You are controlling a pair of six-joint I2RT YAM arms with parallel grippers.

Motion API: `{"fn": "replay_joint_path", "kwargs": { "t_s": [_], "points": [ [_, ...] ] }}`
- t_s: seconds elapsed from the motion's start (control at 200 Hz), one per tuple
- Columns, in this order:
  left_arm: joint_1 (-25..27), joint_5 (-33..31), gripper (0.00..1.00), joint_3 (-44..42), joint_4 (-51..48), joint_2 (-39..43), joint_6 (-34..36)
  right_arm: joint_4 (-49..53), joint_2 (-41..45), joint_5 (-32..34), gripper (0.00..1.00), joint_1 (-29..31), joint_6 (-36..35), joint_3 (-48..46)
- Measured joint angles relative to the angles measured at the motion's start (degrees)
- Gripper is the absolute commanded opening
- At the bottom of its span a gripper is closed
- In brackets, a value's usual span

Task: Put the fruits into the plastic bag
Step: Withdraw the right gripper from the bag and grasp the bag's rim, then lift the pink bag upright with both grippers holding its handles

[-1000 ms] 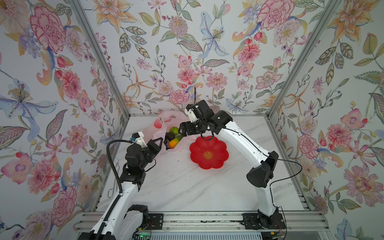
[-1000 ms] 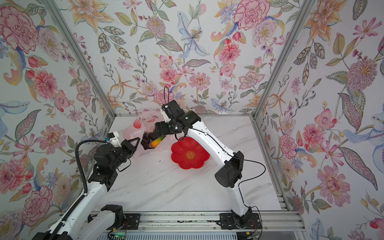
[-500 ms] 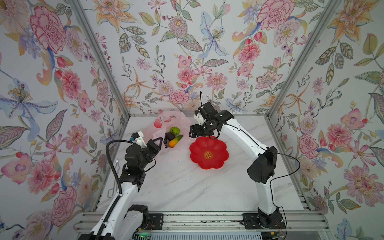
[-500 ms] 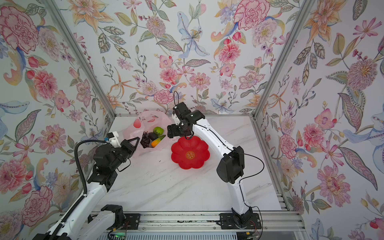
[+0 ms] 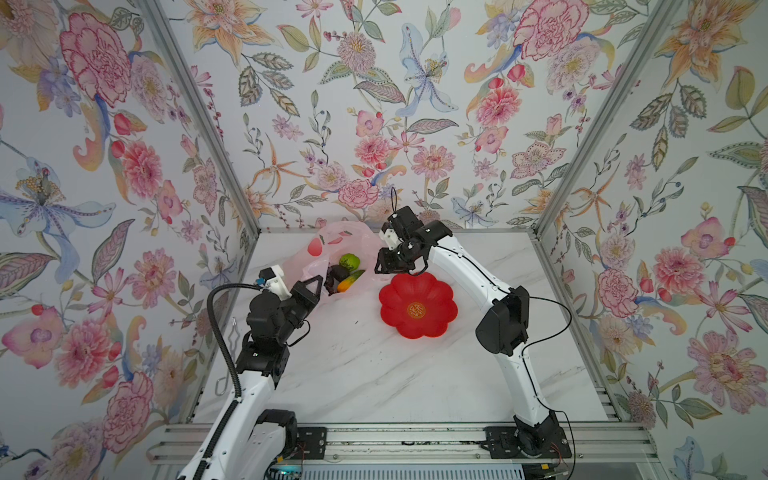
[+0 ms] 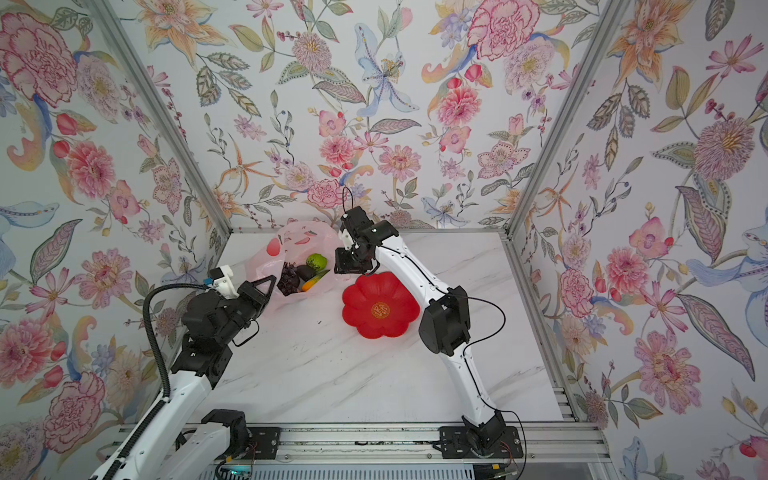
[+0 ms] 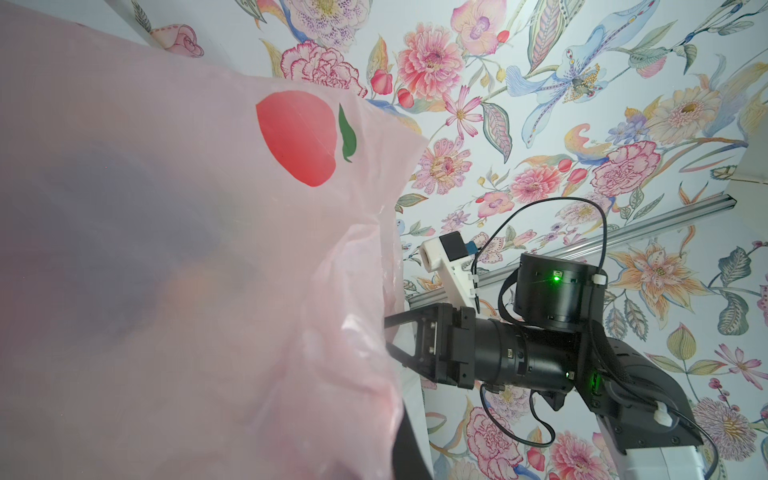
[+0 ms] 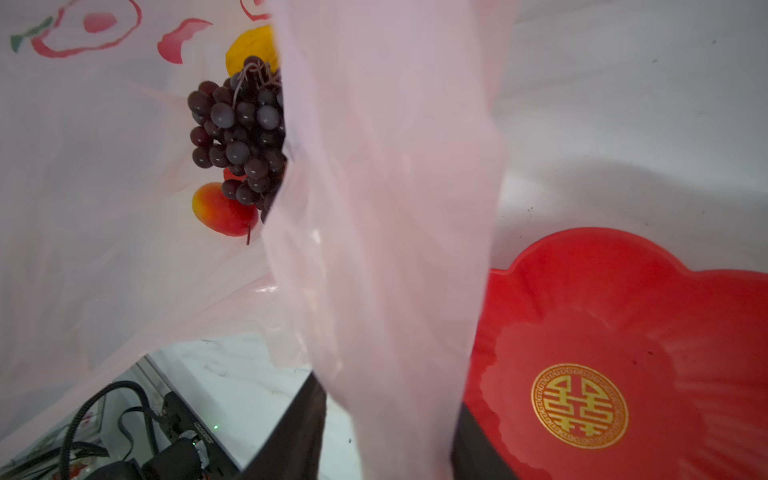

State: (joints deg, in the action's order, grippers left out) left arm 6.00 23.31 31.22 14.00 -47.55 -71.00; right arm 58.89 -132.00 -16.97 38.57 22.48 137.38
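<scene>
1. Left end effector [image 5: 312,286] is clamped shut on the bag's [image 5: 330,243] edge.
2. Right end effector [image 5: 383,265] is part-open, a bag strip between its jaws.
3. Bag lies far left on the surface [image 5: 374,370], fruits [image 5: 349,261] inside.

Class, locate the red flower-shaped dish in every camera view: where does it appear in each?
In both top views: red dish near the middle, right of the plastic bag.
Left wrist view: not in it.
Right wrist view: beside the bag's hanging sheet, gold emblem showing.
Shared landmark: the plastic bag, in every view.
</scene>
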Motion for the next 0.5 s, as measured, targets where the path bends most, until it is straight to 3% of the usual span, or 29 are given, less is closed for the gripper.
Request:
{"fn": "replay_joint_path", "kwargs": {
  "t_s": [0.21,0.5],
  "points": [
    [0.0,-0.2,0.0,0.0,-0.2,-0.3,0.0,0.1,0.0,0.5,0.0,-0.2,0.7,0.7],
    [-0.6,-0.2,0.0,6.5,0.6,-10.1,0.0,-2.3,0.1,0.5,0.0,-3.6,2.6,10.5]
  ]
}}
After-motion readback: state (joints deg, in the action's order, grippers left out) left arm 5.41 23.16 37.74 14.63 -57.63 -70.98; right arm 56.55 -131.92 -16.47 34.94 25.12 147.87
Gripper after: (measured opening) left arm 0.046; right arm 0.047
